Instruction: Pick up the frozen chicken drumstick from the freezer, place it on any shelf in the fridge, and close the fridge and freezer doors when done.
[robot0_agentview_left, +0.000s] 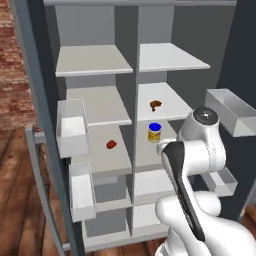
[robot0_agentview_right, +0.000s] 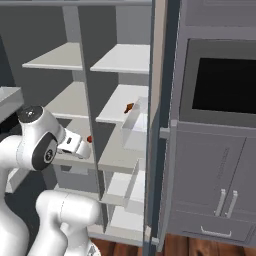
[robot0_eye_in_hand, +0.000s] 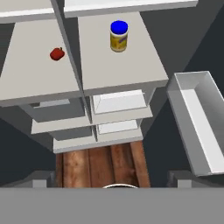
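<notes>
Drumstick first: the frozen chicken drumstick (robot0_agentview_left: 155, 104) lies on the shelf (robot0_agentview_left: 172, 107) that is second from the top in the right column, near the middle of the board, with nothing touching it. In the right base view the same orange-brown piece (robot0_agentview_right: 129, 107) sits on that pale board (robot0_agentview_right: 117, 114), partly behind the clear edge of a door bin (robot0_agentview_right: 136, 131).

The gripper is pulled back from the shelves and holds nothing; its jaws stand wide apart, and the two dark finger tips appear at the bottom of the hand view, far from each other. The white arm (robot0_agentview_left: 192, 165) bends in front of the lower right part of the open cabinet.

One board lower in the right column stands the yellow jar (robot0_agentview_left: 154, 132) with a blue lid, upright and toward the far side of its board; the hand view shows it (robot0_eye_in_hand: 119, 36) from above. On the same level in the left column lies a small round red lump (robot0_agentview_left: 111, 144), well apart from the jar, with the middle wall between them; the hand view shows it too (robot0_eye_in_hand: 57, 54).

Both tall doors are swung open. The left door (robot0_agentview_left: 37, 125) carries white bins (robot0_agentview_left: 72, 127) on its inner side, and the right door (robot0_agentview_left: 242, 75) carries a grey bin (robot0_agentview_left: 230, 111). Below the cabinet there is a wooden floor (robot0_eye_in_hand: 103, 166). To the right stands a grey cabinet with a dark oven window (robot0_agentview_right: 227, 85).
</notes>
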